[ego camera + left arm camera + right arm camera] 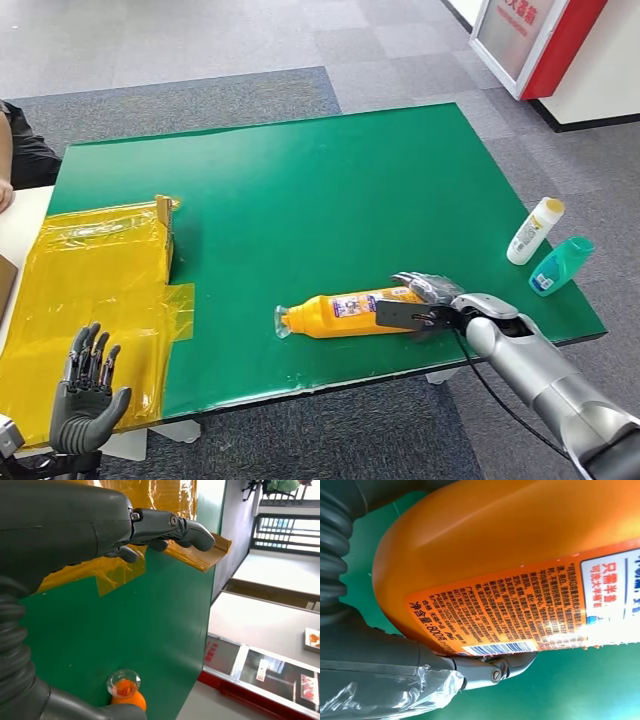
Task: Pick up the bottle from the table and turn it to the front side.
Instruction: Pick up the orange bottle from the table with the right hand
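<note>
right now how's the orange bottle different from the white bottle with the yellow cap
The orange bottle lies near the front edge of the green table, with the right hand wrapped around its base; the white bottle stands untouched near the right edge, beside a teal bottle. The orange one is longer, with a clear cap, not yellow. Only the orange one lies on its side; both carry labels.

Orange bottle (343, 313) lying on green table (302, 200), right robot hand (424, 300) gripping its base, left robot hand (87, 390) open.

Silver arm (555, 380), dark grey hand (84, 398)
</note>
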